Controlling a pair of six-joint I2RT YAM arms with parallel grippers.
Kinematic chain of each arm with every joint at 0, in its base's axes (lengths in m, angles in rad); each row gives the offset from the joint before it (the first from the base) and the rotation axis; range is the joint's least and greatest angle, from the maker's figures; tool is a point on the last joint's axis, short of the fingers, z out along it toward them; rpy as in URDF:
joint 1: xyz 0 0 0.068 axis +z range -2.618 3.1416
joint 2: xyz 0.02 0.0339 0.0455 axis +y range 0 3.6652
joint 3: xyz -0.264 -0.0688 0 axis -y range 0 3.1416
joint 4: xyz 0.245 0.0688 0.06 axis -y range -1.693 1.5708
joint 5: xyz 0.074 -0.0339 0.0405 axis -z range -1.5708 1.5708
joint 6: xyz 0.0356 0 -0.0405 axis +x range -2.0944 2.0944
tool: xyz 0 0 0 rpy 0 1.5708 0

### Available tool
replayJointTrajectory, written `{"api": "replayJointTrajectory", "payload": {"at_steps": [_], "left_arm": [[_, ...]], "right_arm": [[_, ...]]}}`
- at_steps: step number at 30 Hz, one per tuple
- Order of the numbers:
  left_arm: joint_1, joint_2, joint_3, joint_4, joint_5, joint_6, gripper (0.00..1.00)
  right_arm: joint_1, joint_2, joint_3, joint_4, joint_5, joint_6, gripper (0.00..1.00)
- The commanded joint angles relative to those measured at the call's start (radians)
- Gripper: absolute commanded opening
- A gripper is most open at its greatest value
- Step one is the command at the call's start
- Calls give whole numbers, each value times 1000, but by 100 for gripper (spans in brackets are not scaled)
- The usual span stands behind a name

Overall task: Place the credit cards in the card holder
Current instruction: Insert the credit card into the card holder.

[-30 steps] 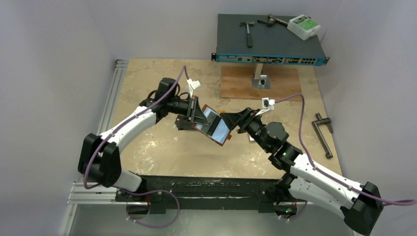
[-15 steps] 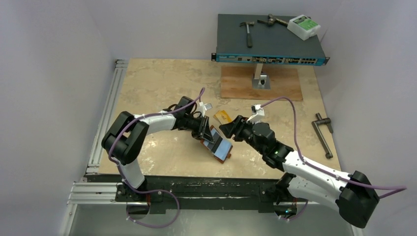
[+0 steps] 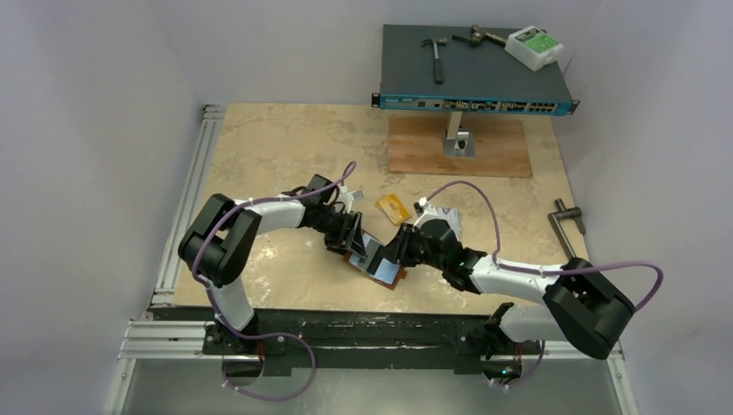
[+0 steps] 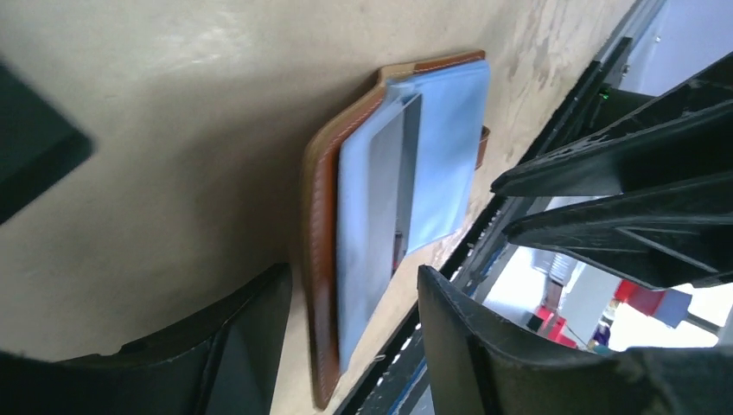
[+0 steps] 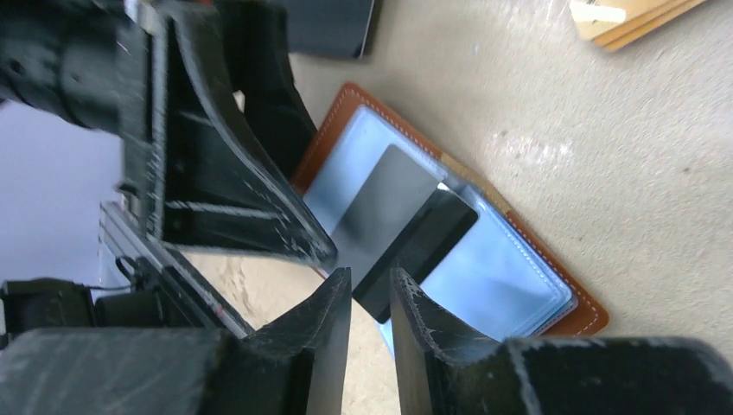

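Lying open and flat on the table [image 3: 259, 156], near-centre, is the brown wallet [image 3: 378, 262], blue lining up, with a gripper at each end. A black card [image 5: 402, 225] sits part-way in a blue pocket, its free end sticking out toward the right gripper [image 5: 370, 290]. The right jaws are nearly closed with only a narrow gap, and the card's end is right at the tips; cannot tell if it is pinched or only touched. The left gripper [image 4: 353, 277] is at the wallet's left end, jaws wide apart, straddling the leather edge and holding nothing. A thick black object [image 5: 333, 30] lies just beyond the wallet, beside the left fingers. Gold cards [image 3: 393, 207] are on the table just far of the wallet. A silvery card [image 3: 448, 216] lies right of them, by the right wrist. On the far side a wooden board [image 3: 493, 151] sits under a raised network switch [image 3: 475, 69]. A hammer [image 3: 435, 54] and a white box [image 3: 534, 45] are on top of the switch. A metal handle tool [image 3: 568, 238] lies near the right table edge, well apart.
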Motion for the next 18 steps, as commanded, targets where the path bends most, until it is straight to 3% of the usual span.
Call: {"api": "replayJointTrajectory", "payload": {"at_steps": [1,9,18], "left_arm": [[53,-66,43,-125,-117,166,56],[70,-90,97,-223,-186,294,52],[43,-74,99,-204,-186,309,46]], "right_arm": [[-3,54,47,55,-97,-43,22],[3,141,81,29,-151,-91,9],[29,168,122,-79,-131,-145,6]]}}
